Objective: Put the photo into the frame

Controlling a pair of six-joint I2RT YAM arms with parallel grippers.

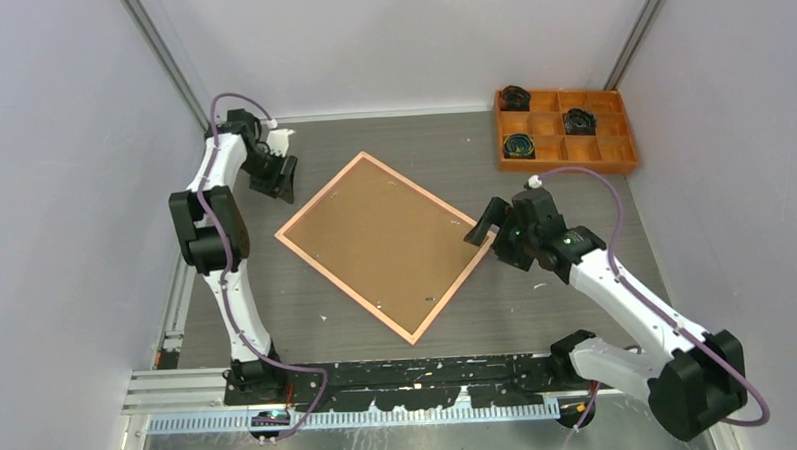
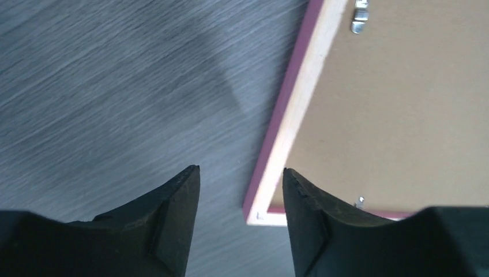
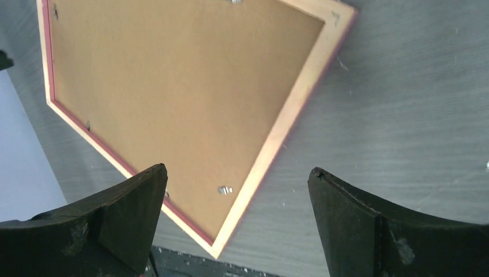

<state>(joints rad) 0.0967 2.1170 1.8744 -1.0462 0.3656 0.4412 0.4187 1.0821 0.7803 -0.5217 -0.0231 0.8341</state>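
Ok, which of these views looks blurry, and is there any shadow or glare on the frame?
Top external view: sharp, evenly lit, no glare on the frame. Left wrist view: the table looks streaky and soft, with a darker shadow patch beside the frame's edge. Right wrist view: slightly soft, no glare, the right pincer dark in the foreground.

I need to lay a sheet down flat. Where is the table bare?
Bare: near-left, between frame and left arm; far-centre, between frame and orange tray. Crowded: frame's right corner at the right gripper, its far-left edge at the left gripper.
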